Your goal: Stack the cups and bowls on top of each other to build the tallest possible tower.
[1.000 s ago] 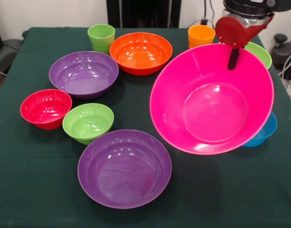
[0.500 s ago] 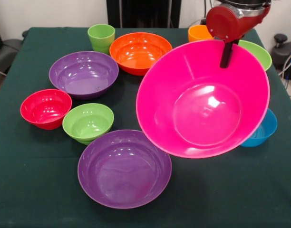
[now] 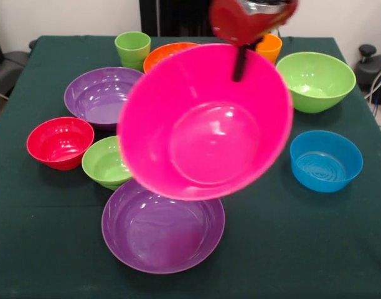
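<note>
Gripper [image 3: 240, 70] clamped on far rim of pink bowl [image 3: 203, 124]; one finger [image 3: 239, 62] inside wall, bowl tilted w/ opening toward camera, above purple bowl [image 3: 162, 230].

Open green table [image 3: 315, 249] along the near edge and right corner. Crowded left (red bowl [image 3: 60, 142], small green bowl [image 3: 106, 163]). Mid-table blocked by the tilted pink bowl [image 3: 203, 124] overhanging the near purple bowl [image 3: 162, 230].

No text or label seems readable on anything here.
</note>
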